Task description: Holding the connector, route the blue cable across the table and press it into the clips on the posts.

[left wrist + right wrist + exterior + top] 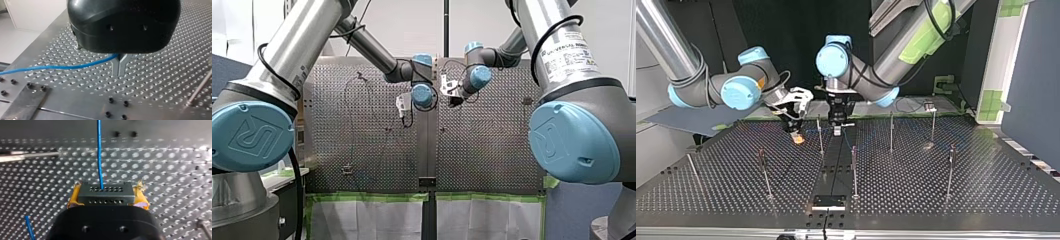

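Note:
In the right wrist view my right gripper (107, 198) is shut on a dark connector (105, 191) with rows of small holes, its yellow pads (74, 197) on either side. The blue cable (99, 152) leaves the connector and runs ahead over the perforated table (175, 170). In the left wrist view my left gripper (119, 71) has its metal fingers shut, and the blue cable (62, 67) comes out from between them and trails off sideways. In the top view my right gripper (797, 135) and left gripper (837, 129) stand close together at the far middle, well above the table.
Several thin upright posts stand on the table, among them one (820, 135) between the two grippers, one (891, 131) further right and one (854, 170) nearer the camera. A dark plate (828, 201) sits on the middle seam. A bolted metal bracket (25, 100) lies near my left gripper.

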